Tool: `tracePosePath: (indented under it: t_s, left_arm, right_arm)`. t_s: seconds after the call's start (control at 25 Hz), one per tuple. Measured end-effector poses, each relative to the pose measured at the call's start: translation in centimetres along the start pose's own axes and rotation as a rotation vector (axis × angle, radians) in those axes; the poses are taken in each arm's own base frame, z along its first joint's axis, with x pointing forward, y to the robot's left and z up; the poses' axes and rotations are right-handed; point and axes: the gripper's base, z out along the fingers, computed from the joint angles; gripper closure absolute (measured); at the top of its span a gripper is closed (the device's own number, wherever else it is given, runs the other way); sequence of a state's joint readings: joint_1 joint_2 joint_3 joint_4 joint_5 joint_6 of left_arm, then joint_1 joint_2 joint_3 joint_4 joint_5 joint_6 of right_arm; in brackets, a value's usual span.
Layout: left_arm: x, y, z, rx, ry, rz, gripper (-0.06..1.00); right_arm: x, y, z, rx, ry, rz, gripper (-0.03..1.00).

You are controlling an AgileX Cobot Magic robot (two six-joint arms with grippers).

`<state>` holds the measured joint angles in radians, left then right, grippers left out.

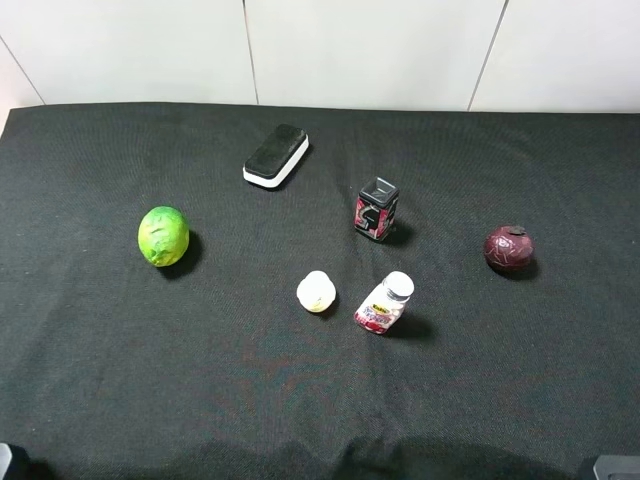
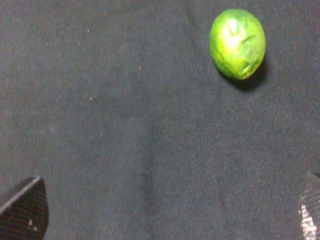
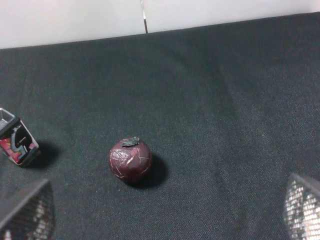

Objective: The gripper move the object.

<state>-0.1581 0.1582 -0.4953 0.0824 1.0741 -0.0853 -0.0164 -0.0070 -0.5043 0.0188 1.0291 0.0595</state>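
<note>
- exterior high view: the small clear bottle [image 1: 384, 304] with a white cap and red-pink label stands tilted on the black cloth [image 1: 90, 380], near the middle and a little toward the right arm's side.
- just beside the bottle, on its left-arm side, lies a small pale round thing [image 1: 316, 291]; the two are close but apart.
- farther back from the bottle stands a black-and-red boxy item [image 1: 377, 209], and beyond that a black-and-white eraser-like block [image 1: 276, 156] lies flat.
- left wrist view: the left gripper [image 2: 165, 210] shows only its two fingertips at the frame's corners, spread wide with bare cloth between them; it holds nothing.
- the green fruit [image 2: 237, 43] lies ahead of the left gripper, well apart from both fingers.
- right wrist view: the right gripper [image 3: 165, 210] has its fingertips [image 3: 27, 212] set wide apart too, empty.
- the dark red round fruit [image 3: 130, 160] sits ahead of the right gripper, nearer one finger; the boxy item is off to that same side.
- the bottle shows in neither wrist view, well apart from both grippers.
</note>
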Motion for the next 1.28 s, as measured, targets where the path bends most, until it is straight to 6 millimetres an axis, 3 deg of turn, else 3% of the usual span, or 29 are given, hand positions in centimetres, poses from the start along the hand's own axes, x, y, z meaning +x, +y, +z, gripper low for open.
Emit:
tracePosePath:
  t_s: [0.4,1.28]
  left_arm:
    - [1.4,-0.3,-1.9,-0.039,-0.162,-0.026,-0.05]
    - [1.4,-0.3,-1.9,-0.040,-0.164,-0.009,-0.05]
  right_arm:
    - [0.0,0.0,0.0,0.000,0.000,0.000,0.27]
    - [0.0,0.0,0.0,-0.001,0.000,0.000,0.27]
